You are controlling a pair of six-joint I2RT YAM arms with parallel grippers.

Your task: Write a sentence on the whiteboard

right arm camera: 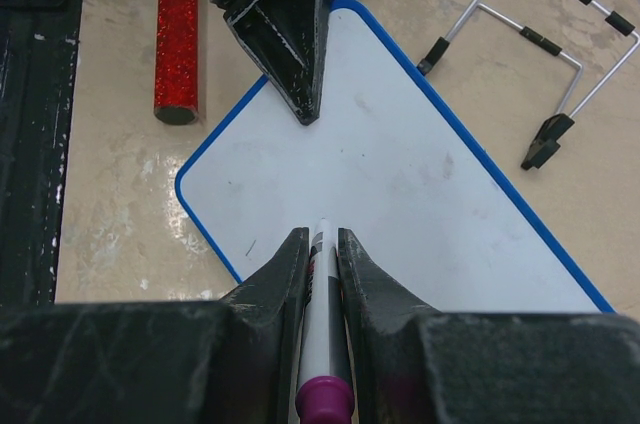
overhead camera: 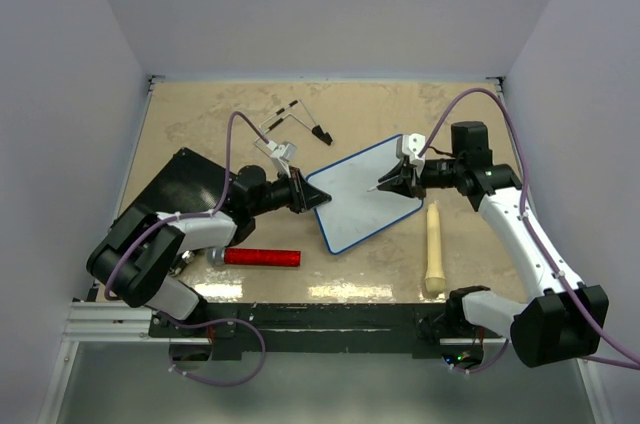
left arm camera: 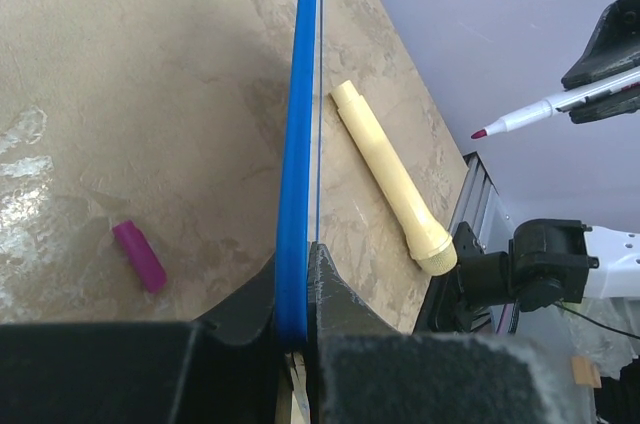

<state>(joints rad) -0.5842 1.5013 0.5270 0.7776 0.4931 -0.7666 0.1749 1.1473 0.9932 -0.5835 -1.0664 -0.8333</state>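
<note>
The whiteboard (overhead camera: 362,196) sits at mid-table, white with a blue rim (left arm camera: 299,144). My left gripper (overhead camera: 315,196) is shut on its left corner, and the left wrist view shows the board edge-on between the jaws of that gripper (left arm camera: 297,279). My right gripper (right arm camera: 320,234) is shut on a white marker (right arm camera: 322,284) with a purple end. It is over the board's right part (right arm camera: 400,174), pointing at it. In the left wrist view the marker's tip (left arm camera: 480,133) stands off the surface. The sentence is out of view: the board's face shows only faint smudges.
A black slab (overhead camera: 185,179) lies at the left, under the left arm. A red glitter cylinder (overhead camera: 262,257) lies near the front edge. A cream wooden handle (overhead camera: 433,249) lies right of the board. A wire stand (overhead camera: 295,124) lies behind it. A purple cap (left arm camera: 138,255) rests on the table.
</note>
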